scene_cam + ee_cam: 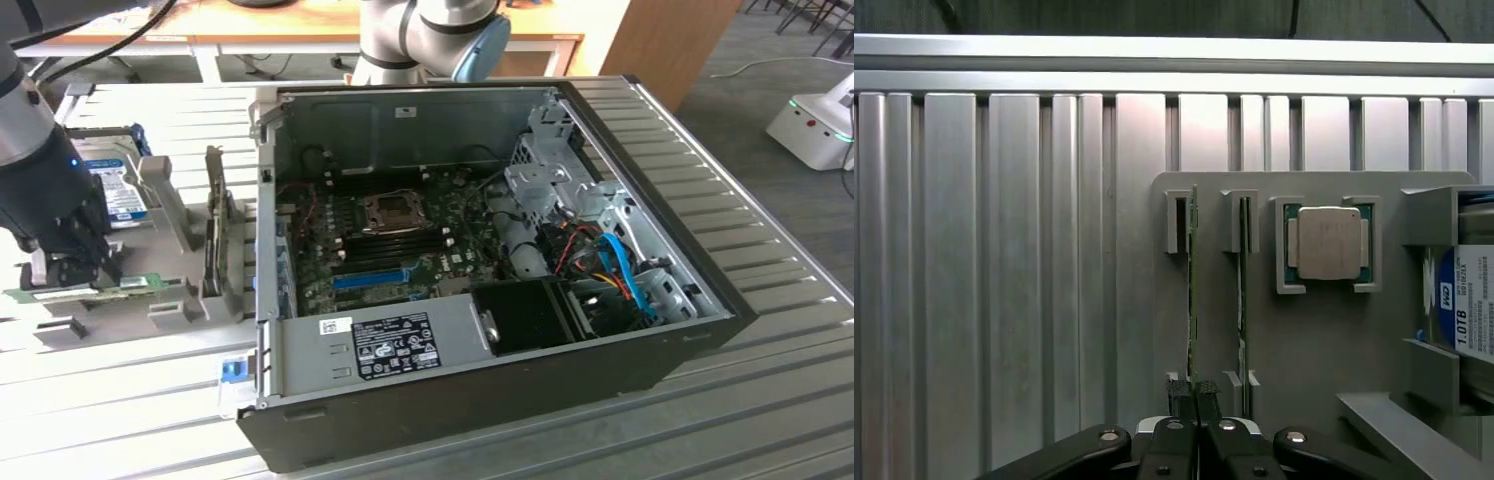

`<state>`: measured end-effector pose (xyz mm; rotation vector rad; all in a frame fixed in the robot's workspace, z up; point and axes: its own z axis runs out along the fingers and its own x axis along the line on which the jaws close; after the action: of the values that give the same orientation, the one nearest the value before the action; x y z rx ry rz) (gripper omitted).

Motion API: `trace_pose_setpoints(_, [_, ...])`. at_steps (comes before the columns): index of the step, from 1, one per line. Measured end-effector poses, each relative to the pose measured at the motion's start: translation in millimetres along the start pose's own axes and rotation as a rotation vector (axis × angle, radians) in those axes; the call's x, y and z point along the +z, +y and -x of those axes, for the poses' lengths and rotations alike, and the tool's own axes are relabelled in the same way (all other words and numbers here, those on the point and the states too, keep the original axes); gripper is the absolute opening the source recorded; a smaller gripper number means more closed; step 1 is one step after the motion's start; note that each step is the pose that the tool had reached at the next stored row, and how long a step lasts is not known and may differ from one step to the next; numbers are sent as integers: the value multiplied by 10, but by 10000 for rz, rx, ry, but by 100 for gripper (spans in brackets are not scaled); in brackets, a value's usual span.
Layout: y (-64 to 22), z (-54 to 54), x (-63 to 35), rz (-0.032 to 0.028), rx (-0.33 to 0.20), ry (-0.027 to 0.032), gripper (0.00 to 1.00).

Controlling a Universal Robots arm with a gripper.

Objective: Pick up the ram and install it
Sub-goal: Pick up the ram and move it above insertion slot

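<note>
One of two green sticks stands on edge in the slotted brackets of the grey holder plate (pixel 1324 340) — the ram (pixel 1193 290) is lifted out of its own, along the plate's edge that borders the bare table (pixel 747 180), the other stick (pixel 1242 300) just beside it, toward the processor (pixel 1326 243). The gripper (pixel 1196 398) has its fingers (pixel 1181 397) pinched near the middle of the ram — the plate lies at the table's edge on the exterior view's left, beside the open computer case (pixel 400 120).
</note>
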<state>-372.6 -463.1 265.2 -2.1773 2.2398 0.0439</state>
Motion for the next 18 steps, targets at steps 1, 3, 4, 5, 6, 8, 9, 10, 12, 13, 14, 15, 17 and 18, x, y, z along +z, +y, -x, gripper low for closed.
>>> trace_pose_setpoints(1, [0,1,-25,0,0,0,12])
trace_pose_setpoints(3, [-1,3,-81,0,-1,0,12])
trace_pose_setpoints(4, [-1,4,-107,0,0,0,12])
trace_pose_setpoints(5, [-1,4,-134,0,0,0,12])
trace_pose_setpoints(6, [-1,5,-160,0,0,0,12])
trace_pose_setpoints(8, [-1,7,-210,0,0,0,12])
trace_pose_setpoints(9, [-1,8,-235,0,-1,0,12])
trace_pose_setpoints(10, [-1,8,-261,0,0,0,12])
trace_pose_setpoints(12, [-2,10,-304,0,0,-1,12])
trace_pose_setpoints(13, [-2,11,-327,-1,0,0,12])
trace_pose_setpoints(14, [-3,11,-349,-1,-1,-1,12])
trace_pose_setpoints(15, [-3,12,-372,0,0,0,12])
trace_pose_setpoints(17, [-3,14,-418,0,0,0,12])
trace_pose_setpoints(18, [-3,14,-439,0,0,0,12])
